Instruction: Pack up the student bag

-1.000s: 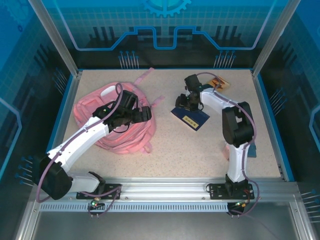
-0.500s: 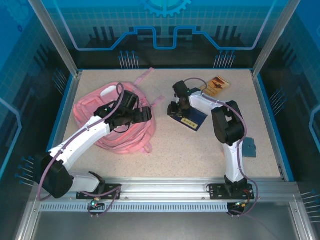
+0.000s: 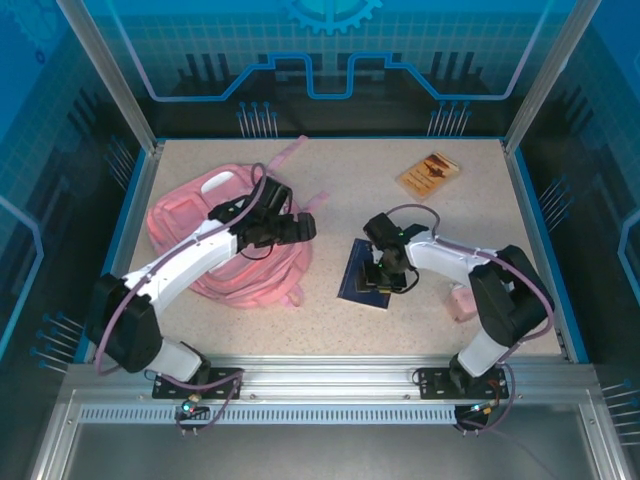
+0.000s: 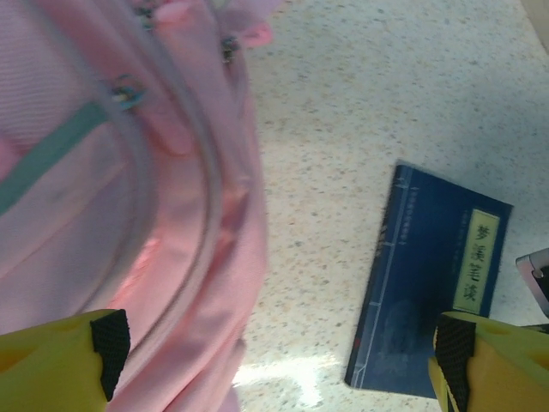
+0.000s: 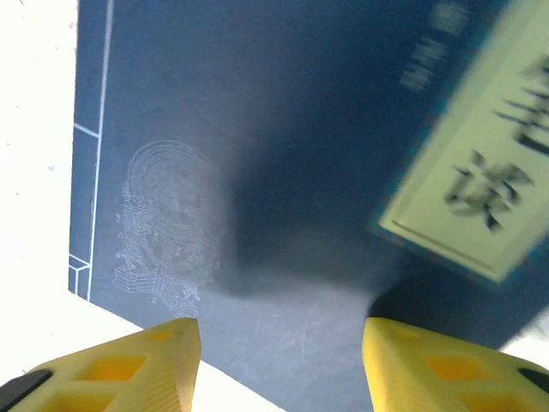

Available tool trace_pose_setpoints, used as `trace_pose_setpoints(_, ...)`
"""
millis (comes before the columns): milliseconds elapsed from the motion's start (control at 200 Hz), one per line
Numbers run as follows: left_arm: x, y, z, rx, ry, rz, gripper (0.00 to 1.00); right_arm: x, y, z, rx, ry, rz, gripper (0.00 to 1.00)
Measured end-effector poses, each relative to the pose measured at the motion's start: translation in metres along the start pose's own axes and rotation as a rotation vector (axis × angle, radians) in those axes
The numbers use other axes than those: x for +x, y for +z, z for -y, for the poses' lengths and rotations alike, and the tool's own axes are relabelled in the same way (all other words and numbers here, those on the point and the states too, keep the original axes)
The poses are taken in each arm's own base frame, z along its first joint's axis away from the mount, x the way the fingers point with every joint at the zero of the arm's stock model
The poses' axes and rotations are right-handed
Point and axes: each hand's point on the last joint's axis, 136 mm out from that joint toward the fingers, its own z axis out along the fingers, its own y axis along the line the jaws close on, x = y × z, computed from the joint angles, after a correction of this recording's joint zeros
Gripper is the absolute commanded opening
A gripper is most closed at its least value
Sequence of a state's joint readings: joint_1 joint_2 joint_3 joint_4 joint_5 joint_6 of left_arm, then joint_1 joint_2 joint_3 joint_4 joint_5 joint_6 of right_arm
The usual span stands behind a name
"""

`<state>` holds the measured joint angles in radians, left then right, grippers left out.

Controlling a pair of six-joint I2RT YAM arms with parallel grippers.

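The student bag [image 3: 195, 240] is a soft pink backpack lying flat on the left of the table; in the left wrist view its pink fabric and zip seams [image 4: 111, 172] take up the left half. My left gripper [image 3: 303, 228] hovers open over the bag's right edge with nothing between its fingers [image 4: 110, 342]. A dark blue booklet [image 3: 360, 278] with a pale title label [image 4: 477, 262] lies on the table right of the bag. My right gripper [image 3: 384, 276] is low over that booklet's cover [image 5: 257, 172], fingers [image 5: 163, 360] apart and gripping nothing.
A brown book [image 3: 430, 172] lies at the back right of the speckled table [image 3: 400, 330]. A small pink object [image 3: 462, 300] sits beside the right arm's elbow. Blue walls and metal posts ring the table.
My right gripper has swept toward the near side, and the blue booklet has slid along with it. My left gripper has shifted right, from over the bag to its right edge.
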<state>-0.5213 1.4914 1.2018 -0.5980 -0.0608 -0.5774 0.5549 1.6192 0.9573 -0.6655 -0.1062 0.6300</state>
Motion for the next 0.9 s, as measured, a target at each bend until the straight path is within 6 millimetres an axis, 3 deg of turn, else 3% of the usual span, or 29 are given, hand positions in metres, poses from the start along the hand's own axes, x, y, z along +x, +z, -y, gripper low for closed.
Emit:
trace_pose_setpoints(95,0.001,0.013,0.022,0.038,0.029,-0.036,0.88,-0.008,-0.014,0.007,-0.006,0.029,0.045,0.56)
trace_pose_setpoints(215,0.009,0.032,0.056,0.083,0.074,-0.094,0.84,-0.030,-0.036,0.031,-0.003,0.120,0.128,0.58)
trace_pose_setpoints(420,0.048,0.079,0.094,0.111,0.143,-0.233,0.77,-0.055,-0.055,0.069,-0.001,0.259,0.203,0.59)
trace_pose_setpoints(635,0.075,0.115,0.093,0.087,0.135,-0.339,0.68,-0.060,-0.049,0.069,-0.044,0.277,0.184,0.47)
trace_pose_setpoints(900,0.091,0.135,0.089,0.081,0.112,-0.409,0.58,-0.051,-0.022,0.069,-0.063,0.287,0.102,0.36)
